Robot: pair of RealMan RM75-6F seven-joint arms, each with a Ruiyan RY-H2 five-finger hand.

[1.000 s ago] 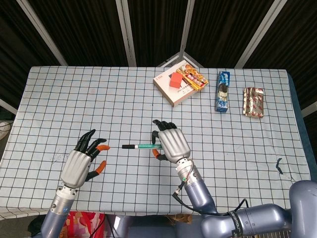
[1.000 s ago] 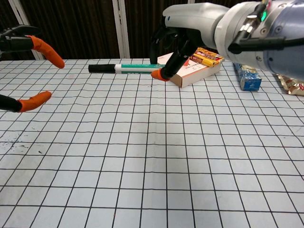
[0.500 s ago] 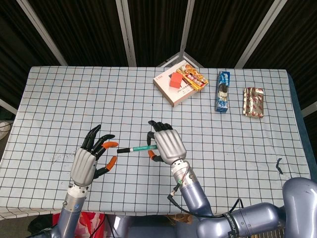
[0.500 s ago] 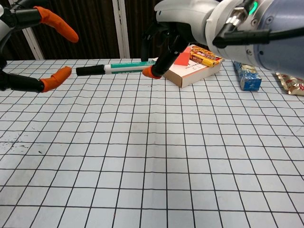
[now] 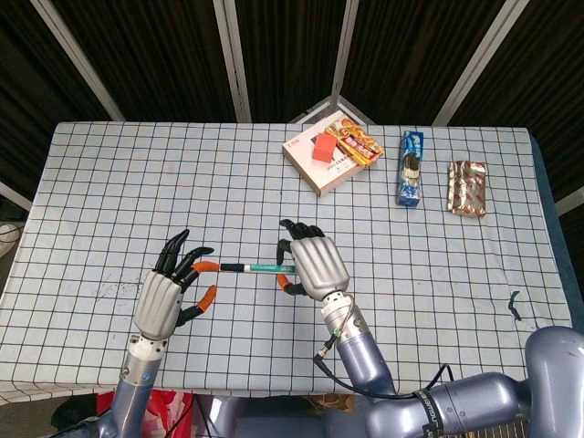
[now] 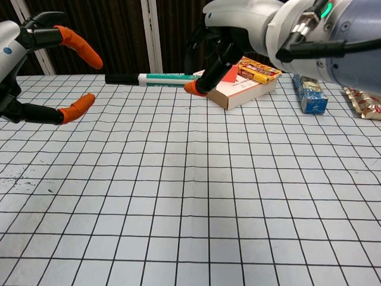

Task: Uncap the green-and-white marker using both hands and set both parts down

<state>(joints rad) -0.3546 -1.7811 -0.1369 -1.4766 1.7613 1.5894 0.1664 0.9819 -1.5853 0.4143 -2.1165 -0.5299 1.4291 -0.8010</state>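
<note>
Green-and-white marker [image 6: 156, 78] is held level above the surface [image 6: 196, 196], barrel end pinched by the right hand [image 5: 310, 263], black cap [image 6: 121, 78] pointing at the left hand [image 5: 169, 290]. Compared with half a second ago, the marker is levelled and the left hand sits closer; its orange fingertips [image 6: 83, 52] are spread on either side of the cap end, holding nothing. Cap still on. Judgement: bimanual grasp is imminent; pull not yet begun.
</note>
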